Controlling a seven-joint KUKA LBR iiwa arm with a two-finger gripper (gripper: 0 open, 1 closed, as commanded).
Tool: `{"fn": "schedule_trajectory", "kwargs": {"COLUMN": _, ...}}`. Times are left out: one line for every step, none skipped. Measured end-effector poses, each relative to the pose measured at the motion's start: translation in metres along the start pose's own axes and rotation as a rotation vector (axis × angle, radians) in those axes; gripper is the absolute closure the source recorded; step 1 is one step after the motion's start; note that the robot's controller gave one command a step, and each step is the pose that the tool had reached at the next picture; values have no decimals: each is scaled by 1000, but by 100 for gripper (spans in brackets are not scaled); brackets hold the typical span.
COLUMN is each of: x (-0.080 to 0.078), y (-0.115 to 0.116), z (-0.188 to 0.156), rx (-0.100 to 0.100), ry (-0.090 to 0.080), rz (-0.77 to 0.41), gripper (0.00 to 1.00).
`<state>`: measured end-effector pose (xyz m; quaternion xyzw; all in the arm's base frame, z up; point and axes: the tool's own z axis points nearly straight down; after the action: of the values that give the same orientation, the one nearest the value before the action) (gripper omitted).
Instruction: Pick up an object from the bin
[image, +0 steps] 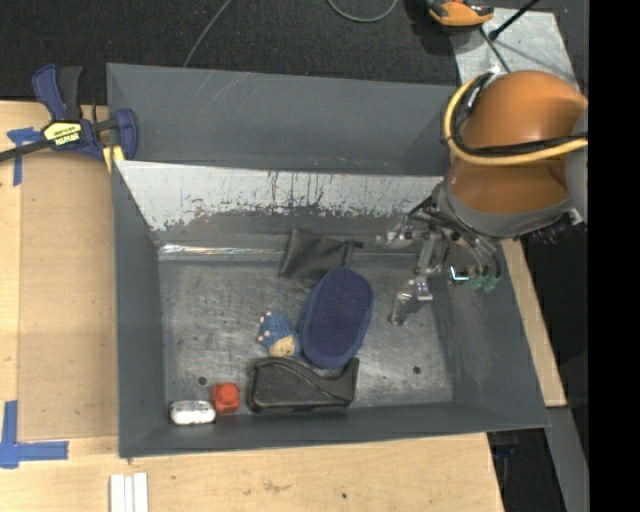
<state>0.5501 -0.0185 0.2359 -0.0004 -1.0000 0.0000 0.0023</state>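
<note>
Gripper hangs low over bare floor in the right half of the bin, under the orange cover on the arm's wrist. Can't tell if the gripper is spread or pressed together; nothing visible in it. Nearest thing is the blue pad, just left of the gripper, apart from it, not touching. Pad is a flat oval lying near mid-bin, long axis running from upper right to lower left in the camera view, only a little off straight front-to-back; the top end points to the back wall and the lower end to the front. Its lower end overlaps the top edge of the black case, which lies along the front wall with its long axis left-right. Doll, small, blue and yellow, sits against the pad's lower left edge and just above the case's left end. Dark slab lies at the foot of the back wall, just above the pad's top end, tilted. Red piece and white piece are side by side in the front left corner, well apart from the gripper.
</note>
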Motion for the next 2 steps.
{"fn": "schedule_trajectory", "kwargs": {"x": -14, "y": 12, "z": 157, "rx": 3, "ry": -32, "rz": -277, "gripper": 0}}
{"fn": "schedule_trajectory", "kwargs": {"x": -15, "y": 12, "z": 154, "rx": 3, "ry": -38, "rz": -278, "gripper": 100}}
